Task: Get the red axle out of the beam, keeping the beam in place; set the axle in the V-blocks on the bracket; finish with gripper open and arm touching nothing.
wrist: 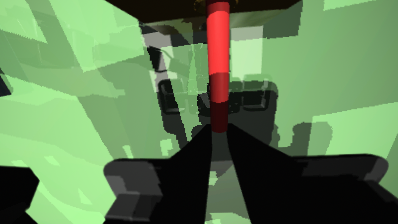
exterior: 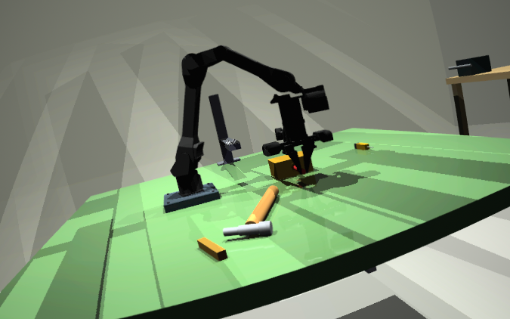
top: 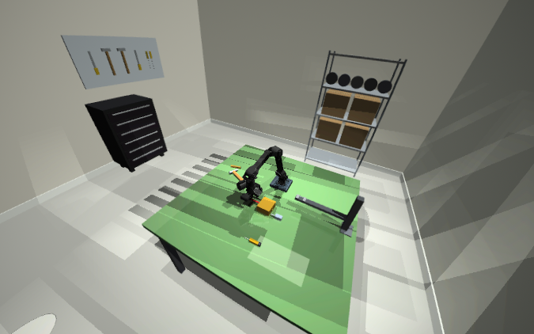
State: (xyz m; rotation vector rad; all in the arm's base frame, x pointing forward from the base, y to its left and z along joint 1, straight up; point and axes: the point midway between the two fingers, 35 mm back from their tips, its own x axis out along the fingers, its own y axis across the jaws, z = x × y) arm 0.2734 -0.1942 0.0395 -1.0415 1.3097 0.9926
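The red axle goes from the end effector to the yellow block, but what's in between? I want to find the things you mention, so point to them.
Only the axle's red rod (wrist: 218,45) bridges the gap over green tabletop (wrist: 340,75), in the wrist view.

The arm (top: 265,160) (exterior: 244,63) is arched up from its base and bent down at the wrist (exterior: 288,83). The gripper (top: 247,201) (exterior: 304,171) (wrist: 218,128) is pointed steeply downward, slightly tilted, low over the table, its fingers (exterior: 308,156) drawn nearly together and closed on the axle's end.
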